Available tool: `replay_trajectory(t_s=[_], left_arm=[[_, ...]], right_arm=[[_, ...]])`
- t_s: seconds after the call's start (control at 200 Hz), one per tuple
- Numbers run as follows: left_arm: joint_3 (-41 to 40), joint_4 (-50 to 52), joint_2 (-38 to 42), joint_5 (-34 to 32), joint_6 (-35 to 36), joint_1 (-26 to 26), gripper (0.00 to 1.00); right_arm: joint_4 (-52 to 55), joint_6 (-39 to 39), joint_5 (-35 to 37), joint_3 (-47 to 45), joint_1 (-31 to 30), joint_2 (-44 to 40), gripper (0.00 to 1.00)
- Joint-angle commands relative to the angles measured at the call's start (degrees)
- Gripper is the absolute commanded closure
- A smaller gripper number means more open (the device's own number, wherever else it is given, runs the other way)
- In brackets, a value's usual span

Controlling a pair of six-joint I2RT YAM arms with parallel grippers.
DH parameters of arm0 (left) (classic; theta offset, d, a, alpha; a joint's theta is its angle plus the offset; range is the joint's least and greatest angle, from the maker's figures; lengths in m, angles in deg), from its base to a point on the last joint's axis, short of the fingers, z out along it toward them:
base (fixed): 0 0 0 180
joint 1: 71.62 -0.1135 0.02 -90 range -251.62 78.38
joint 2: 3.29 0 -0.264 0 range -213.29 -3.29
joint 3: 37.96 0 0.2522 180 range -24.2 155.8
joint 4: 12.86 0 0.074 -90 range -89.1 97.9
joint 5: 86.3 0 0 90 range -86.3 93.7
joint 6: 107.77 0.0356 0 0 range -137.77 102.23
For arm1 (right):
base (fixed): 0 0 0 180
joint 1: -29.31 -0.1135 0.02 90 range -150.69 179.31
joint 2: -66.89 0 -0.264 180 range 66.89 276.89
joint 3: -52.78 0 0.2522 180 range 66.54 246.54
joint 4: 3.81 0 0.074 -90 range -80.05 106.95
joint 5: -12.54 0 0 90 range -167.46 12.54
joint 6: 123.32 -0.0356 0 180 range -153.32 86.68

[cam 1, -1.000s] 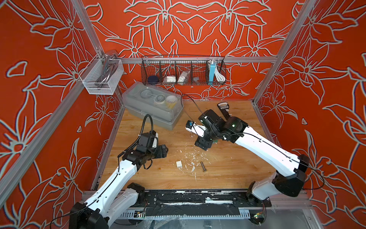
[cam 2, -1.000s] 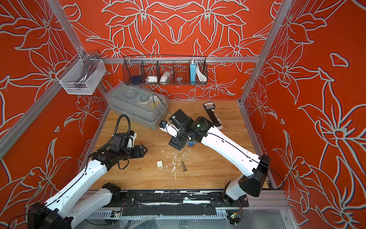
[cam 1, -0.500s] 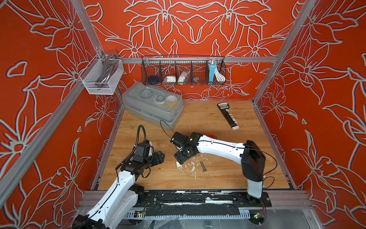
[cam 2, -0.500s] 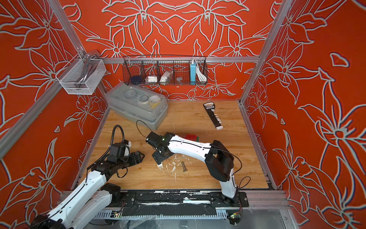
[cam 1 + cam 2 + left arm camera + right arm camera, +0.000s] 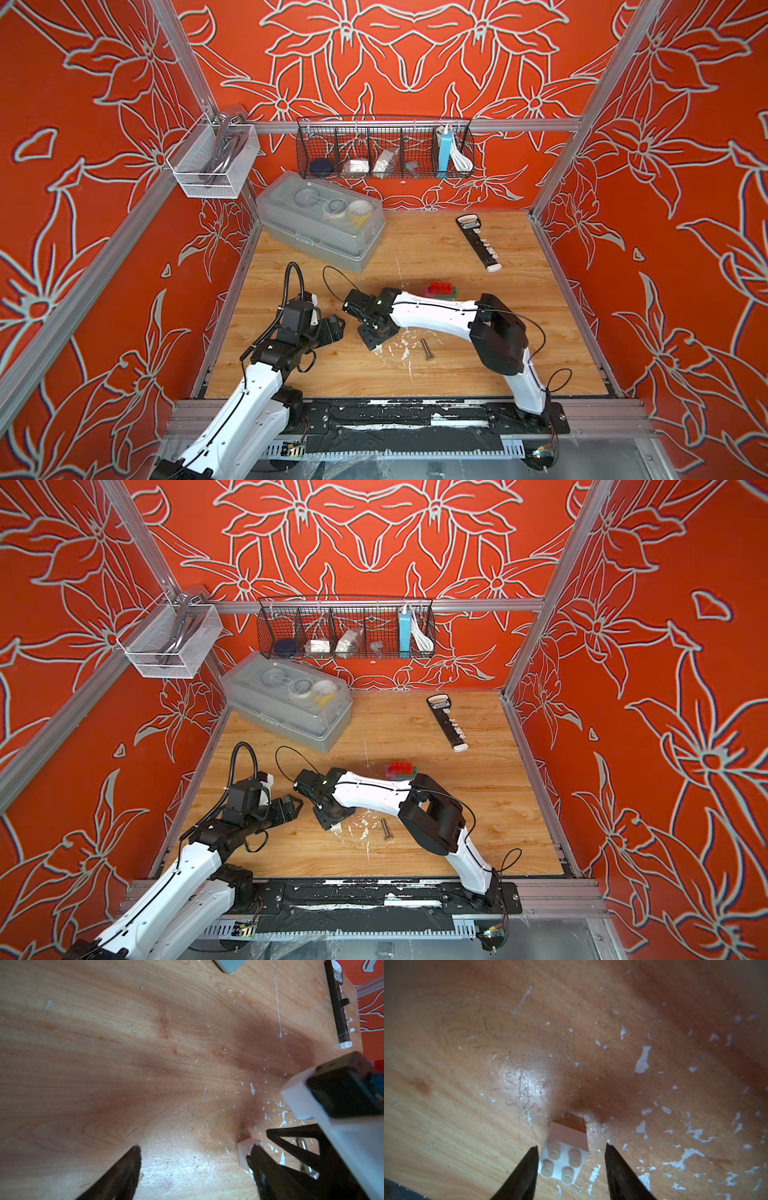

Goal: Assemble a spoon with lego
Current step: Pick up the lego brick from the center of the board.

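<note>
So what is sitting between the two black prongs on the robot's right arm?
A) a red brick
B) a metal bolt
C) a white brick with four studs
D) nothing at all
C: the right wrist view shows a white four-stud brick lying on the table between the fingers of the right gripper.

Orange-red walls carry grey flower outlines; the wood-grain table is flecked white; one brick is white, the stack red and green
</note>
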Motion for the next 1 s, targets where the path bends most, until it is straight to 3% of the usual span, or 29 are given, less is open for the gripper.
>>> replay_trajectory(t_s=[0.0, 0.34, 0.59, 0.996], left_arm=[[0.60, -1.29, 0.54, 0.13, 0.78, -0.10, 0.18], [0.78, -1.38, 0.39, 0.44, 1.33, 0.08, 0.19], [1.05, -1.10, 0.39, 0.44, 1.54, 0.31, 0.19], [1.21, -0.76, 0.40, -0.11, 1.71, 0.93, 0.19]], right_arm=[[1.97, -0.44, 1.49, 1.55, -0.40, 0.92, 0.50], [2.64, -0.25, 0.31, 0.42, -0.50, 0.59, 0.60], [4.05, -0.03, 0.14, 0.33, -0.59, 0.19, 0.52], [3.64, 0.39, -1.02, -0.67, -0.64, 0.32, 0.59]])
